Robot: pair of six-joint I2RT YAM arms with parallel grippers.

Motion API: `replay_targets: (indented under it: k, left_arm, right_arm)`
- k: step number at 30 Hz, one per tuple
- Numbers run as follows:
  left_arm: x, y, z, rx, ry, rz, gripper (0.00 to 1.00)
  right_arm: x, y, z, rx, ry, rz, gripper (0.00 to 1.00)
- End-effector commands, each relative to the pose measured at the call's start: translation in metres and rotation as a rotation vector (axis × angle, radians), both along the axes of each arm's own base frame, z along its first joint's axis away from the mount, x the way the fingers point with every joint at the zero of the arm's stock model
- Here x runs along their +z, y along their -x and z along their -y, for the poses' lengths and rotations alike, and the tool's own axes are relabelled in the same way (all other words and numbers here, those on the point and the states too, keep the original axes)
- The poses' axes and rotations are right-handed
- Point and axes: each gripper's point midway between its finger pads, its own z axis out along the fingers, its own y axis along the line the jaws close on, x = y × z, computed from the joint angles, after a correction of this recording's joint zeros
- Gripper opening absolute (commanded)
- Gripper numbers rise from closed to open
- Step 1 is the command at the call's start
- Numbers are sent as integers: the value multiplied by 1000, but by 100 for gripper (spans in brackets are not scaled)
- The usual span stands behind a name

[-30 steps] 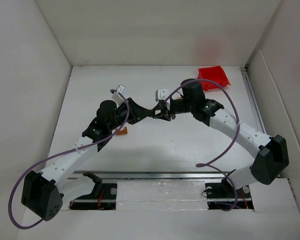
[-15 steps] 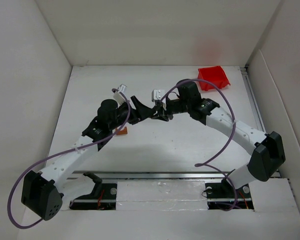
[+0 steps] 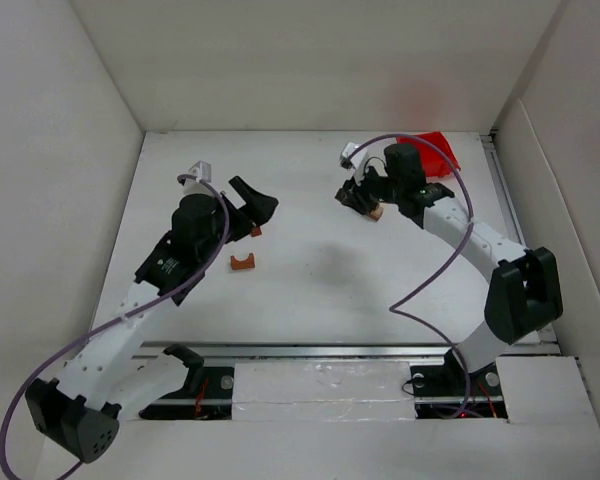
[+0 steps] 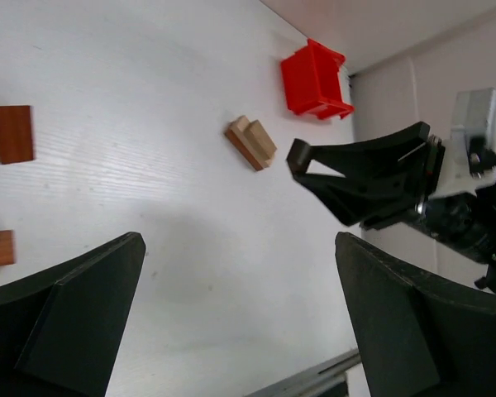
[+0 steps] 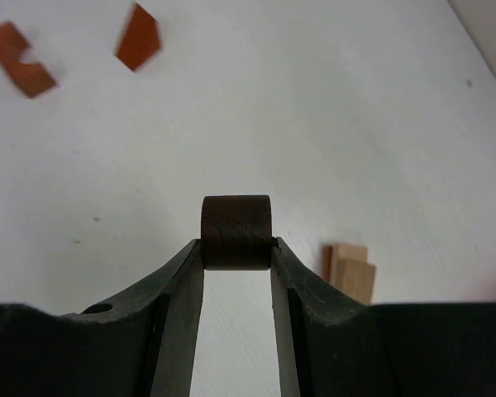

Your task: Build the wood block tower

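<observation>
The arms have drawn apart from mid-table, and the left gripper (image 4: 238,248) has spread its jaws wide and holds nothing. The wood block tower is unstacked, in four smooth pieces. Nearest, one notched reddish block (image 3: 244,263) and one five-sided reddish block (image 3: 256,231) lie apart on the white table (image 3: 320,290); farther off, the right gripper (image 5: 236,245) clamps one dark brown block (image 5: 236,222) near one tan stepped block (image 5: 351,275), with one red plastic bin (image 3: 435,150) beyond.
</observation>
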Motion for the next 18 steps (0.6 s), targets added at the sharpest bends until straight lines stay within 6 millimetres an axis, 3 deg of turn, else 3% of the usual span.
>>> replay_targets:
  k: [1,3,7,11,18]
  left_arm:
    - [29,17,-38,99,-91,78,99]
    - [32,27,-42,56,-147,119,99]
    - [28,46,-65,66,-258,156,99]
    - [18,51,-69,54,-284,176,99]
    - [-6,53,-64,-12,-352,141,99]
  right_arm:
    - [8,-47,47,-227,11,26,0]
    - [5,-61,68,-251,36,33,0]
    - [6,-87,92,-257,58,43,0]
    - [-29,-110,106,-227,112,-38,0]
    - [-62,-111,108,-232,171,-115,0]
